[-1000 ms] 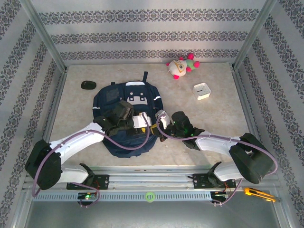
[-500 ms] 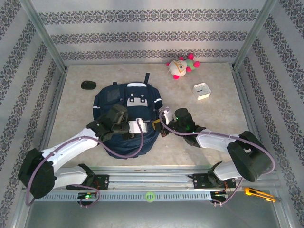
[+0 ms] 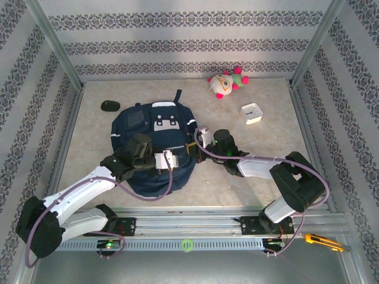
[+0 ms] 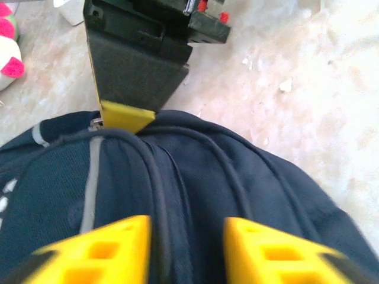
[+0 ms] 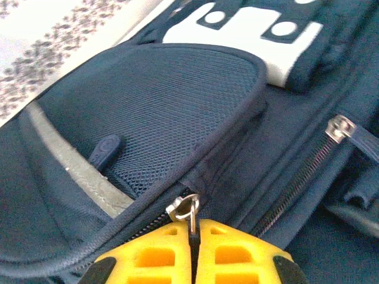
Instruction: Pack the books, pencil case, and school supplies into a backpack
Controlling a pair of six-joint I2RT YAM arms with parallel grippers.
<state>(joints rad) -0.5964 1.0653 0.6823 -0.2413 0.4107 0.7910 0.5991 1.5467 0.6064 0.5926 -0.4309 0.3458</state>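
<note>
The navy backpack [image 3: 145,127] lies flat on the table, white patches [image 3: 166,123] facing up. My left gripper [image 3: 172,160] rests on its lower right part, its yellow fingertips [image 4: 100,251] pinching a fold of the dark fabric [image 4: 189,195]. At the bag's right edge, my right gripper [image 3: 202,138] is shut on a metal zipper pull [image 5: 189,208] beside the mesh side pocket [image 5: 172,100]. In the left wrist view that right gripper [image 4: 125,116] touches the bag's rim. The book, the pencil case and the pink block are hidden or out of view.
A plush toy [image 3: 227,83] lies at the back of the table, and a square white clock [image 3: 252,112] sits right of the bag. A black oval object [image 3: 109,106] lies at the back left. A yellow cutter [image 3: 323,241] rests beyond the front rail.
The backpack has slid left and a little away from me. My left gripper moved left and down with it. My right gripper moved farther along the bag's right edge.
</note>
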